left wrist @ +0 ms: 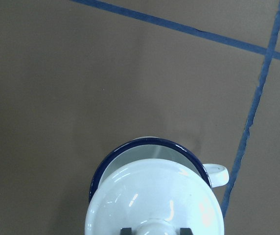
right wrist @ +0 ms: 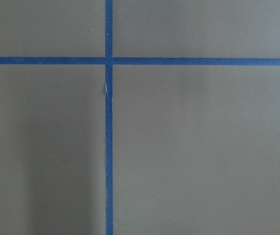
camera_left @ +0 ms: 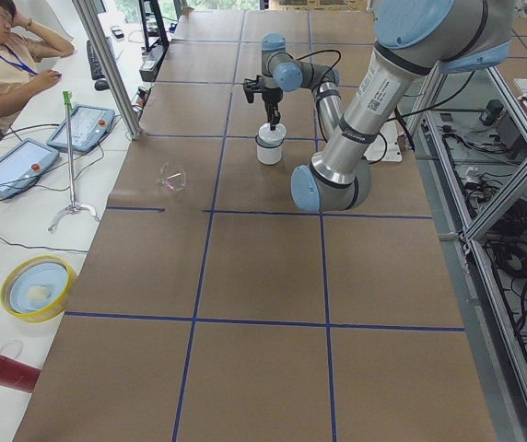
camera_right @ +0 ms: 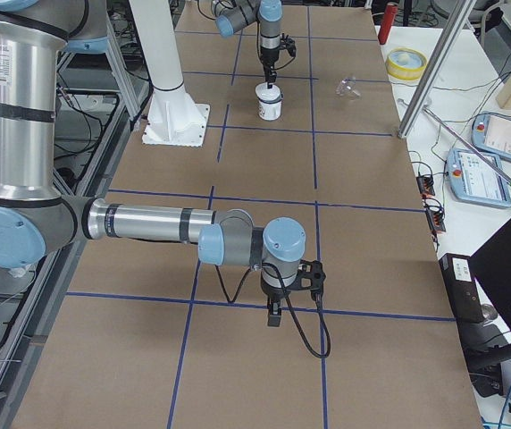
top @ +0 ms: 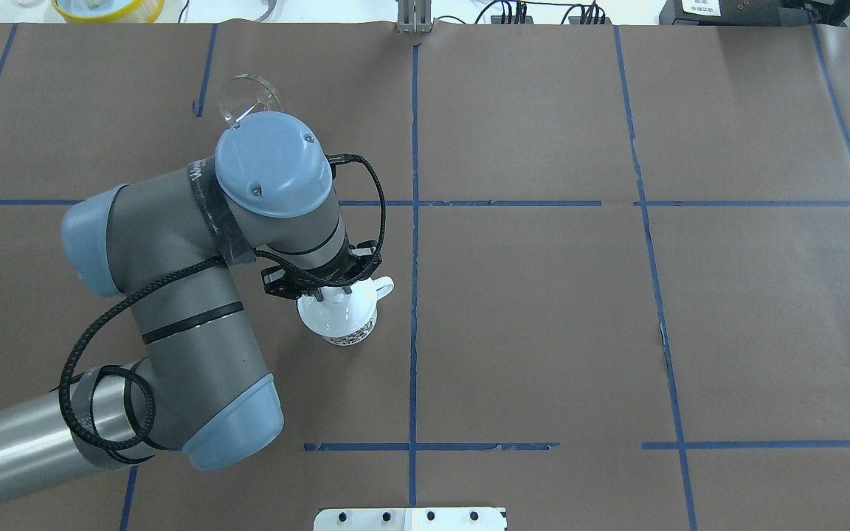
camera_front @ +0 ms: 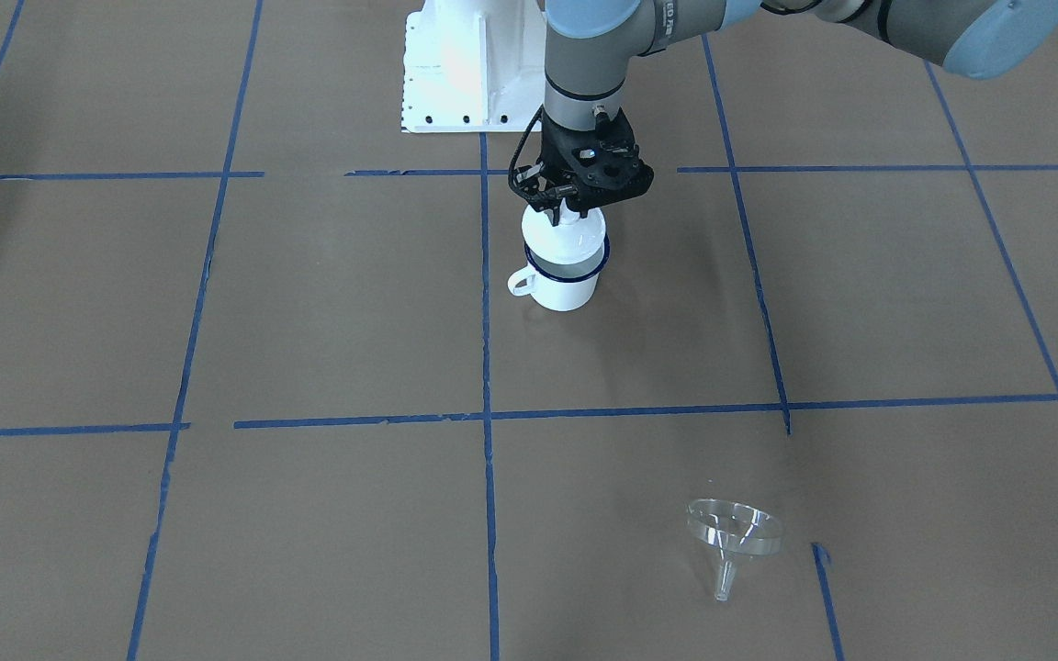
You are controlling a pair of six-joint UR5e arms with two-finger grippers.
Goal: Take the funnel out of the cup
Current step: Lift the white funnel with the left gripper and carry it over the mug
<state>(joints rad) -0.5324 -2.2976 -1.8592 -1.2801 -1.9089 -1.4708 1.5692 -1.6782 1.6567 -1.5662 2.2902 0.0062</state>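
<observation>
In the overhead view the left arm (top: pixel 174 295) covers the near part of the funnel (camera_front: pixel 733 531), and its pincer hides only the top of the lid (camera_front: pixel 566 240). The funnel is clear and faint against the brown desk (camera_front: pixel 309 321), so its outline is hard to trace. It lies on its side well apart from the cup (camera_front: pixel 566 289), toward the operators' edge and just beside a short tape mark (camera_front: pixel 821 554).

The left pincer (camera_front: pixel 566 211) is clamped on the lid's knob (left wrist: pixel 154 227), one finger on each side. The left wrist view cuts the fingers off at its bottom edge. The lid hangs over the cup's mouth. Part of the blue rim and inner wall shows past the lid, and I cannot tell whether lid and rim touch. The cup stands upright near the desk's middle, close to a tape line (camera_front: pixel 485 303), with its handle pointing toward the robot's right.

The right pincer (camera_right: pixel 274 315) points down well above the desk at the robot's right end. It shows only small in the right side view, so I cannot tell whether its fingers are apart or together. Its own camera shows only two crossing tape lines.

Bare desk surrounds the cup on all sides, and the funnel has bare desk around it too.
</observation>
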